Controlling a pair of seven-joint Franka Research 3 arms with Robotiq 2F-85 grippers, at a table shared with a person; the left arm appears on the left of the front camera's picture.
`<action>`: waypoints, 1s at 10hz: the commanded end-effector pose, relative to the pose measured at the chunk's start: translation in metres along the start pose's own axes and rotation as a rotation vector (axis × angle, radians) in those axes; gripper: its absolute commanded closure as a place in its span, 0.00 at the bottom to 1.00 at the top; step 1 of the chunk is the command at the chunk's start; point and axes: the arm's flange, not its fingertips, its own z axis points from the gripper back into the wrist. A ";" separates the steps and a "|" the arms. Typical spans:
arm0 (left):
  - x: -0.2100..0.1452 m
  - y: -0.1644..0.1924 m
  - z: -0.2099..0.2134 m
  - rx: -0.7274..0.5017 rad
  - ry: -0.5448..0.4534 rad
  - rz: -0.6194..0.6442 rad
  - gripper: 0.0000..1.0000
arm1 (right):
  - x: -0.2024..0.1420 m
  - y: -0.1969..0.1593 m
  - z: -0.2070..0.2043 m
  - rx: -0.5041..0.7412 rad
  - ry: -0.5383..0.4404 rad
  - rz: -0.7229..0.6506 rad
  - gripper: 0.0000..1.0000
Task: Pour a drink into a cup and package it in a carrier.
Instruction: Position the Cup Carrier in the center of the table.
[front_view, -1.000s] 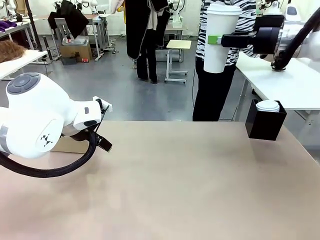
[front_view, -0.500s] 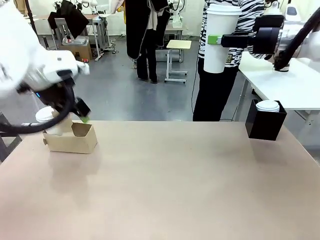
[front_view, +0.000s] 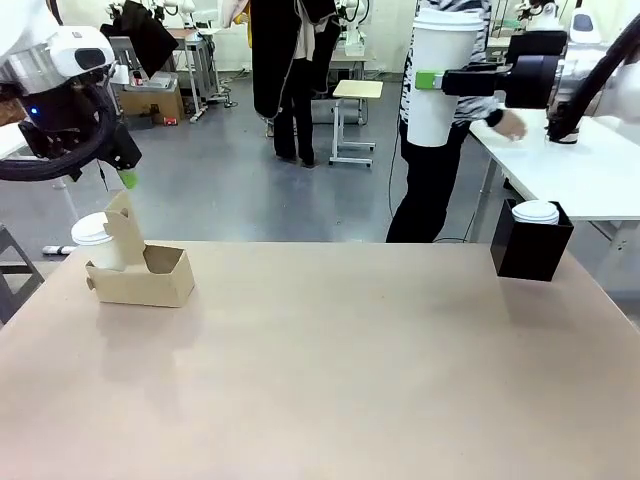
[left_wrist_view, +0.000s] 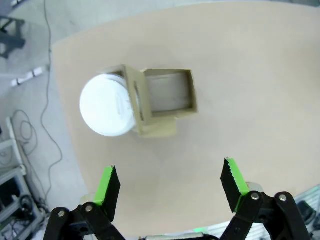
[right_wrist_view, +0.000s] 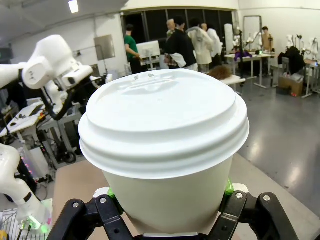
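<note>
Looking down, left wrist shows carrier (left_wrist_view: 168, 93) slot empty; right wrist, cup (right_wrist_view: 170, 196) lid.

cup (front_view: 437, 80): held high, clamped in right jaws (lid on)
carrier (front_view: 150, 280): counter (front_view: 350, 380), left side, below left jaws

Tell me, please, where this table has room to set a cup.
The beige table is bare across middle and near side, between the brown cardboard carrier far left and the black square box far right; those corners are crowded.
</note>
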 end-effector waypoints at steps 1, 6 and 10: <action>0.024 0.021 -0.027 -0.011 0.062 0.068 0.00 | 0.004 -0.001 -0.005 -0.018 -0.014 0.016 0.20; 0.030 0.028 -0.062 0.009 0.066 0.081 0.00 | 0.004 -0.001 -0.005 -0.018 -0.014 0.016 0.20; 0.035 0.033 -0.077 -0.039 0.097 0.074 0.00 | 0.004 -0.001 -0.005 -0.018 -0.014 0.016 0.20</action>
